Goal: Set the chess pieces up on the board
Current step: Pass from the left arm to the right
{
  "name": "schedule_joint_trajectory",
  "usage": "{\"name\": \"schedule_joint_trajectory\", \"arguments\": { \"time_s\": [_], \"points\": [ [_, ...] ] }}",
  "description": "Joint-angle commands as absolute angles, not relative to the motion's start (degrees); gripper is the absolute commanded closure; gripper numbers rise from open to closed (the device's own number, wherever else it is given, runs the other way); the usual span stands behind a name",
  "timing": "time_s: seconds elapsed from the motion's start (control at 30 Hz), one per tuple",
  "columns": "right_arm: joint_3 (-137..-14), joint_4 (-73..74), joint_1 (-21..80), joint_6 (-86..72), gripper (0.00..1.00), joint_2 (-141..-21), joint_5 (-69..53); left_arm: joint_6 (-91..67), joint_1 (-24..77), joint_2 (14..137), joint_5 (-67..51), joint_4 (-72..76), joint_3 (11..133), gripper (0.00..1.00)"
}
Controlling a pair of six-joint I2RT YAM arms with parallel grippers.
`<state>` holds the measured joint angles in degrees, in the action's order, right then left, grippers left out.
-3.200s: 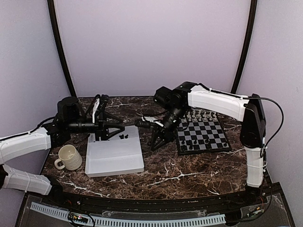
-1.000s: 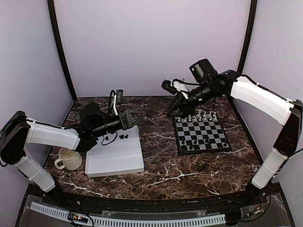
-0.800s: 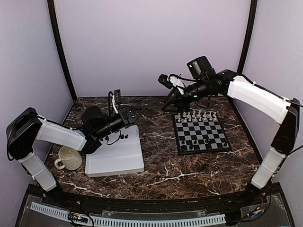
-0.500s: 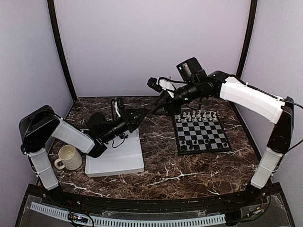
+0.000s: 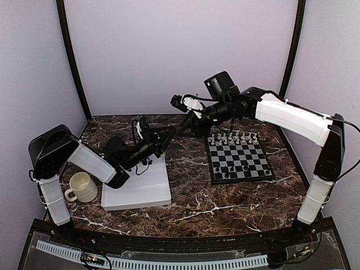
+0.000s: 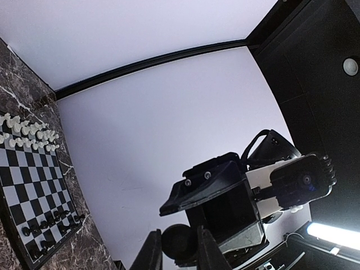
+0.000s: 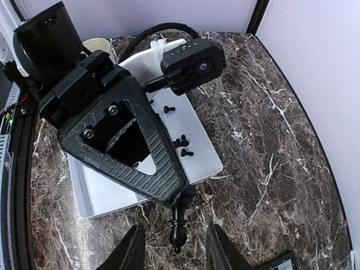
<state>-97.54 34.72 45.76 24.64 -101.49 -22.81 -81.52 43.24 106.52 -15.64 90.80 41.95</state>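
Observation:
My left gripper is raised over the table between the tray and the board, shut on a black chess piece. Its round base shows between my left fingers. My right gripper faces the left one tip to tip. It is open, with its fingers on either side of the piece's top and apart from it. The board has white pieces on its far rows and black pieces on its near rows. A few black pieces lie on the white tray.
The white tray lies left of the board on the dark marble table. A cream mug stands left of the tray. Lilac walls and black frame posts close in the back and sides.
My left gripper has reached right with the black piece. My right gripper has risen from beside the board's left edge to meet it.

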Motion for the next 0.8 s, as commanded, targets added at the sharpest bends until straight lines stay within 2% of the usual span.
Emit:
{"name": "schedule_joint_trajectory", "arguments": {
  "time_s": [0.0,0.17,0.23,0.3,0.37,0.43,0.67,0.77],
  "points": [
    [-99.58,31.96,45.94,23.79,0.68,-102.52,-23.02,-84.49,42.92,107.30,-16.67,95.64,43.22,0.94],
    [-99.99,32.24,45.90,23.82,0.86,-103.01,-24.31,-86.17,42.91,108.54,-16.86,97.34,43.34,0.94],
    [-99.98,32.20,45.88,23.82,0.88,-103.18,-24.64,-86.50,42.97,108.69,-16.81,97.82,43.19,0.94],
    [-100.02,32.16,46.01,23.58,0.85,-103.51,-24.59,-86.71,42.94,108.72,-16.72,98.07,43.15,0.94],
    [-99.89,32.04,46.13,23.22,0.72,-103.76,-24.09,-86.81,42.95,108.71,-16.66,98.38,43.13,0.94],
    [-99.56,31.90,46.12,22.94,0.65,-103.76,-23.83,-86.94,42.96,108.72,-16.51,98.81,43.09,0.94],
    [-98.53,31.39,45.99,22.42,0.67,-103.43,-22.51,-87.41,42.91,108.72,-16.48,99.64,43.03,0.95],
    [-98.17,31.33,46.00,22.42,0.74,-103.36,-22.75,-87.52,42.92,108.76,-16.49,99.79,43.17,0.96]
  ]
}}
